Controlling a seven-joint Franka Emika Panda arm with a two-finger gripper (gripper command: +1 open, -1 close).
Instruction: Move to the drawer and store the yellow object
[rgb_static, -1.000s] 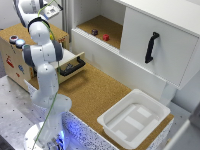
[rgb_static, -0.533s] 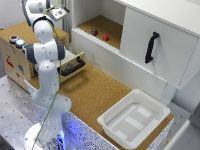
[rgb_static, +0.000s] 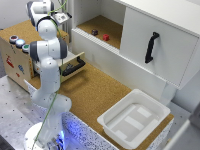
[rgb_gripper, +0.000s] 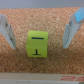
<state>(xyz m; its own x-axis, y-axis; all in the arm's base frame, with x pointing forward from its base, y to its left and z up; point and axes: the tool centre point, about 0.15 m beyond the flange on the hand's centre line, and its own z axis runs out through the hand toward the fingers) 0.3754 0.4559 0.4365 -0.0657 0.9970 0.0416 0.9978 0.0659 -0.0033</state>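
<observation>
In the wrist view a yellow cube (rgb_gripper: 38, 43) with a dark T-like mark lies on a cork surface. My gripper (rgb_gripper: 39, 46) is open, one finger (rgb_gripper: 7, 32) on each side of the cube with a gap to it. In the exterior view the gripper (rgb_static: 61, 19) is high at the back, above the wooden box (rgb_static: 17, 62); the cube is hidden there. The small plywood drawer (rgb_static: 75, 61) with a black bar handle (rgb_static: 73, 68) stands pulled open, partly behind the arm.
Coloured round buttons (rgb_static: 20, 43) sit on the box top. A large white cabinet door (rgb_static: 160, 30) with a black handle (rgb_static: 151, 47) is at the exterior view's right. A red object (rgb_static: 106, 36) and a dark one (rgb_static: 94, 32) lie on the open shelf. A white tray (rgb_static: 135, 117) stands in front.
The wrist and gripper have shifted a little toward the exterior view's right and lower. The drawer stays open.
</observation>
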